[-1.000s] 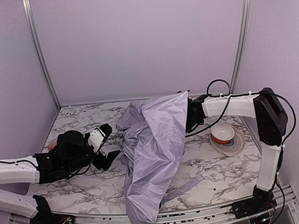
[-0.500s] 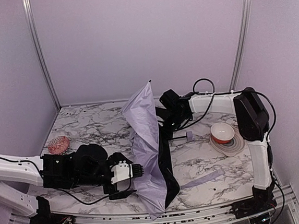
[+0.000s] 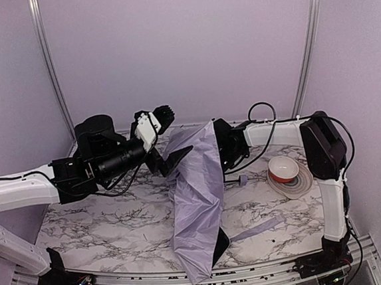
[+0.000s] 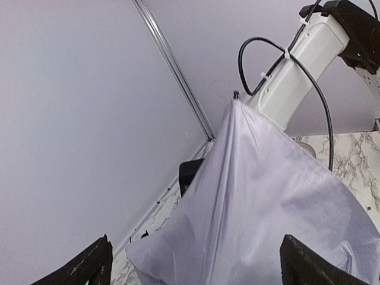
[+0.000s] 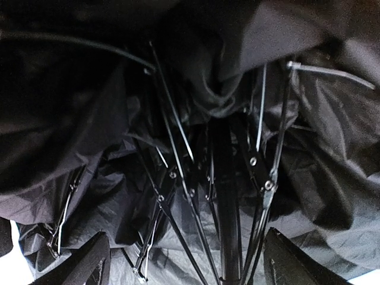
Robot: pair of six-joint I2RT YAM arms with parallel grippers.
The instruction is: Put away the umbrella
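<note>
marble table (image 3: 104,223): bowl (image 3: 283,168) beside umbrella (image 3: 198,195)

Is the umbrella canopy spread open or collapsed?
Collapsed but loose: the umbrella fabric hangs in limp folds, ribs bunched along the shaft in the right wrist view.

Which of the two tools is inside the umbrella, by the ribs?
The right tool: its wrist view shows the umbrella's black underside and metal ribs. The left tool faces the pale outer fabric.

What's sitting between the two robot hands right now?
The umbrella. In the top view its pale cloth hangs between the left fingers and the right fingers. The right wrist view looks straight into its black inner side.
</note>
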